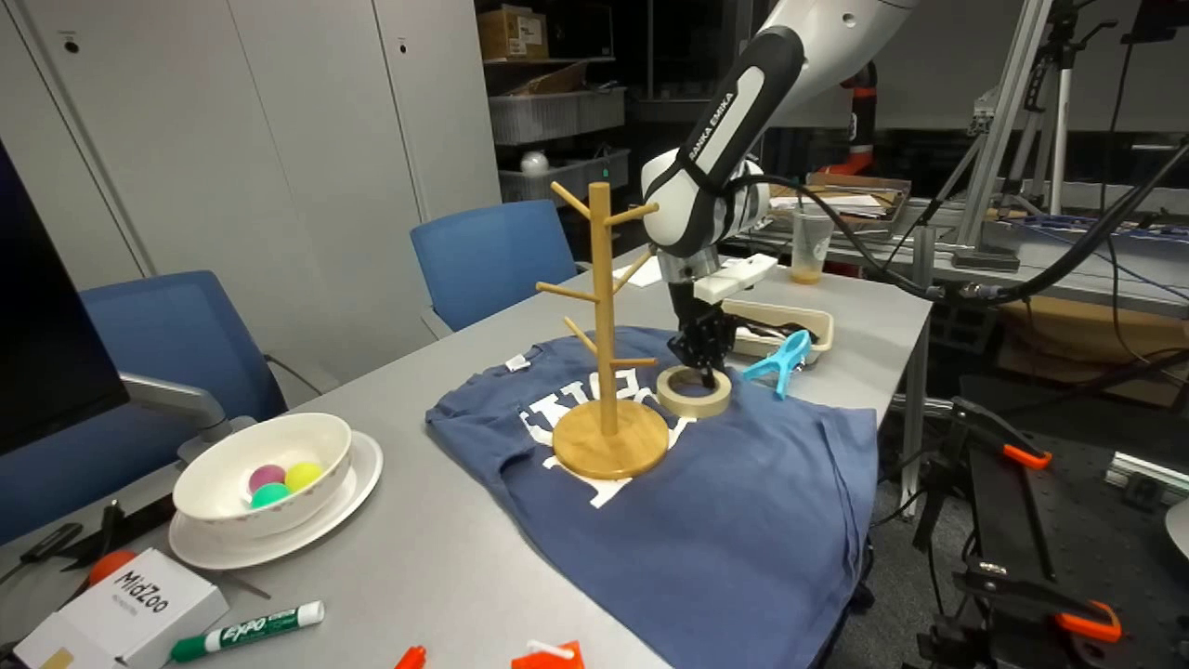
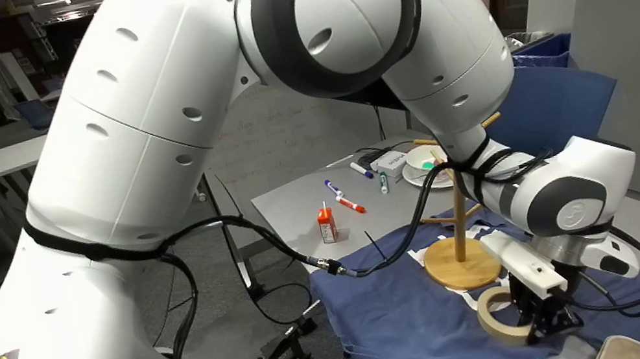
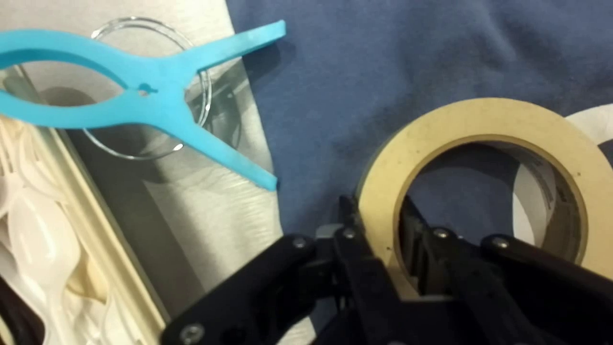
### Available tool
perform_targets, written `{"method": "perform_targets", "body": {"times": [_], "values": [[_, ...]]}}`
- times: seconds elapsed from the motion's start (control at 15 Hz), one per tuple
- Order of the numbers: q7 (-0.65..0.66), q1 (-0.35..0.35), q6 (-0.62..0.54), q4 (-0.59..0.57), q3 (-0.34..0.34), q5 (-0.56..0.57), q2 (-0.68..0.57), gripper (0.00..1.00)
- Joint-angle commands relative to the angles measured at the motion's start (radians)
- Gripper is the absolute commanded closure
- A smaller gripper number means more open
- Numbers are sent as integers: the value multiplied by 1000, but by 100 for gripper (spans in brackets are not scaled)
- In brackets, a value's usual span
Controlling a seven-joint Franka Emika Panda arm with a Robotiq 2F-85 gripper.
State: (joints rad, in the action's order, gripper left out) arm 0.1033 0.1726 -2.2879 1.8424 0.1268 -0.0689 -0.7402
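Wrist view: my claw (image 3: 376, 206) pinches the tan tape roll (image 3: 493, 117), one finger (image 3: 415, 239) inside and one outside. At my claw's ten o'clock is a blue clip (image 3: 167, 84).

In an exterior view the arm (image 2: 266, 24) slants up, folds at a raised elbow (image 2: 343, 11) set well higher than the roll of tape (image 3: 498, 117), and slopes down again along the forearm (image 2: 450, 38). In both exterior views the wrist (image 2: 561, 203) hangs above the level of the roll of tape, with the black gripper (image 3: 378, 206) below it, pointing down. In the wrist view the fingers (image 3: 414, 230) straddle the wall of the roll of tape, one outside and one within its hole, pinching it between them.
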Motion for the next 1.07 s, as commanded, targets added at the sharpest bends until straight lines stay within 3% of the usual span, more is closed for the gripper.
{"method": "perform_targets", "body": {"times": [0.0, 0.4, 0.73, 1.0], "values": [[7, -4, 30, 14, 11, 1, 38, 94], [29, -31, 8, 87, 51, 58, 143, 94], [95, -65, 15, 146, 109, 188, 239, 94], [98, -62, 4, 205, 115, 239, 339, 94]]}}
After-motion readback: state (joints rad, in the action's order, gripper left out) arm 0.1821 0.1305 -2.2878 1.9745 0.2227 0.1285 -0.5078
